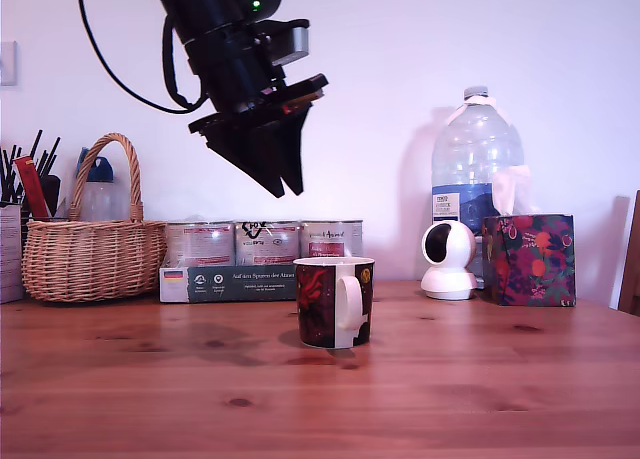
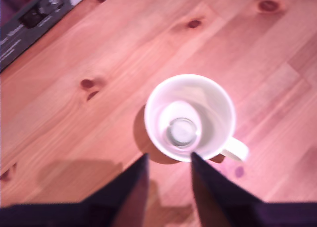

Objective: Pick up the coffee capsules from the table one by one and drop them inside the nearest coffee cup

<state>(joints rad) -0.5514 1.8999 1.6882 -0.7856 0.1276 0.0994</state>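
White wall behind, knotty pine table (image 1: 480, 379) across the lower frame; coffee cup (image 1: 334, 302) stands upright centre frame in the exterior view, white handle toward the camera; wrist view shows one pale capsule (image 2: 182, 129) lying in its white inside. Wicker basket (image 1: 92, 249) at left holds a bottle; row of silver tins (image 1: 262, 243) sits behind the cup on a dark box (image 1: 228, 282); water bottle (image 1: 474, 169), white camera (image 1: 448, 259) and floral tissue box (image 1: 529, 259) at right. Gripper (image 1: 283, 186) hangs upper centre, above the cup; fingers (image 2: 130, 187) spread, nothing between them.
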